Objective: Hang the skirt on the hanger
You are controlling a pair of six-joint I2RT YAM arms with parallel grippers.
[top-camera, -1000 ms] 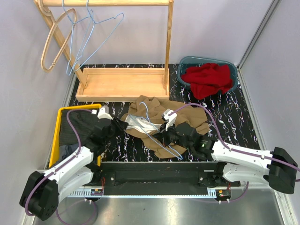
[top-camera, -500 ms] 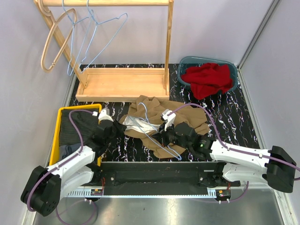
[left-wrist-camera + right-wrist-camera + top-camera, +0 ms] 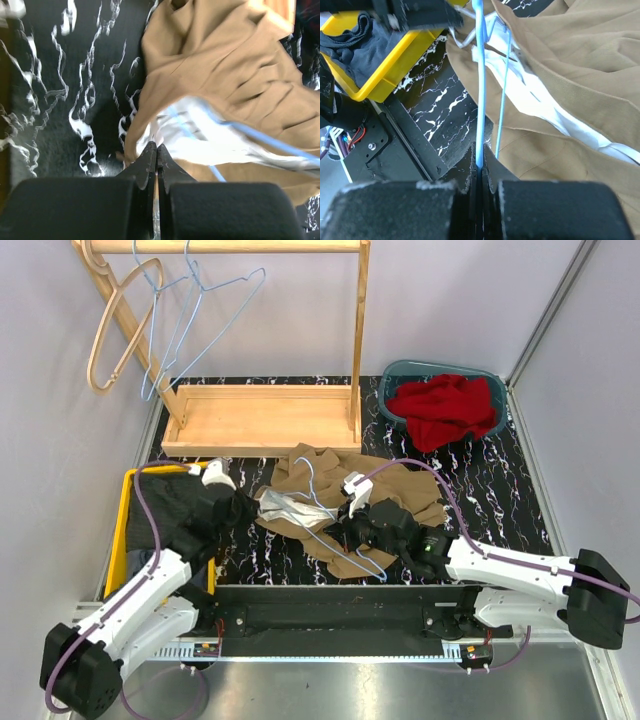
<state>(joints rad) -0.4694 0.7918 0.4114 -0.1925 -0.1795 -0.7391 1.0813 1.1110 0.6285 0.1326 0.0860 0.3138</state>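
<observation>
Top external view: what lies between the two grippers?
Between the left gripper and right gripper lies the bunched edge of the skirt, its pale lining showing, crossed by the blue wire hanger that the right gripper pinches. The top external view shows it.

On my right wrist camera, the right gripper (image 3: 480,167) sits at bottom centre, its jaws pinched tight on the light blue wire of the hanger (image 3: 479,90), which runs straight up the frame. The tan skirt (image 3: 580,65) fills the right side, its white lining (image 3: 535,107) showing. At upper left a yellow bin (image 3: 395,65) holds dark cloth (image 3: 350,47), with the black marbled table (image 3: 445,120) below it.
</observation>
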